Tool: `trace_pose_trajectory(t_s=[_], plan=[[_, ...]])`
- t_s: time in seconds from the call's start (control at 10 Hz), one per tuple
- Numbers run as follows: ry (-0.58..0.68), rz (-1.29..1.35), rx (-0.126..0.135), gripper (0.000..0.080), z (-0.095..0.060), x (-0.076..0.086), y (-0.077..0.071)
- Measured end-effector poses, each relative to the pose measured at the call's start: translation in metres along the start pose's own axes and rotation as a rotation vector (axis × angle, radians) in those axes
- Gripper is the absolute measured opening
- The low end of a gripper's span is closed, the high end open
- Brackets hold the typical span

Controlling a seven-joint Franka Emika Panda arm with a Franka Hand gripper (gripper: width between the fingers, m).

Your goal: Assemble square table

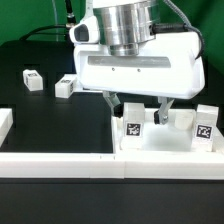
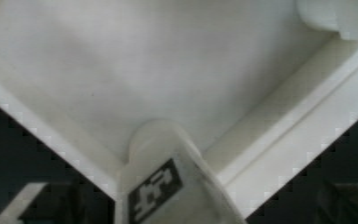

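Observation:
The white square tabletop (image 1: 160, 140) lies at the exterior view's lower right, with tagged legs on its near side. My gripper (image 1: 138, 108) hangs just above it, open, one dark finger (image 1: 113, 104) on each side of a tagged upright leg and nothing gripped. In the wrist view the tabletop's pale inner face (image 2: 140, 70) fills the picture. Its raised rims meet at a corner where a tagged leg stands between my gripper's (image 2: 185, 205) spread fingers (image 2: 23, 203). Two small white tagged legs (image 1: 32, 78) (image 1: 65, 87) lie loose on the black table at the exterior view's left.
A long white border bar (image 1: 55, 160) runs along the front of the black table, and another piece (image 1: 5, 122) stands at the exterior view's left edge. The arm's broad white hand (image 1: 140, 65) hides the table behind it.

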State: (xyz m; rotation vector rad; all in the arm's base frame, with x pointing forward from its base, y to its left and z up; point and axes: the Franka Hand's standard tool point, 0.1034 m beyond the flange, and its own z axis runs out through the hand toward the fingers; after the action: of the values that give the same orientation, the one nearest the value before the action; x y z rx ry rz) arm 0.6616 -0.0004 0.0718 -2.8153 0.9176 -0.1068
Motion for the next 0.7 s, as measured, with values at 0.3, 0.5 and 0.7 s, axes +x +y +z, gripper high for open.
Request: trace_pose_trajectory(t_s=[0.3, 0.5, 0.7], plan=[[0.047, -0.539, -0.069, 0.0649, -0.0026, 0.0069, -0.0034], [0.058, -0.489, -0.065, 0.0529, -0.0021, 0.007, -0.0044], [0.064, -0.388, -0.064, 0.039, -0.0028, 0.0093, -0.0017]])
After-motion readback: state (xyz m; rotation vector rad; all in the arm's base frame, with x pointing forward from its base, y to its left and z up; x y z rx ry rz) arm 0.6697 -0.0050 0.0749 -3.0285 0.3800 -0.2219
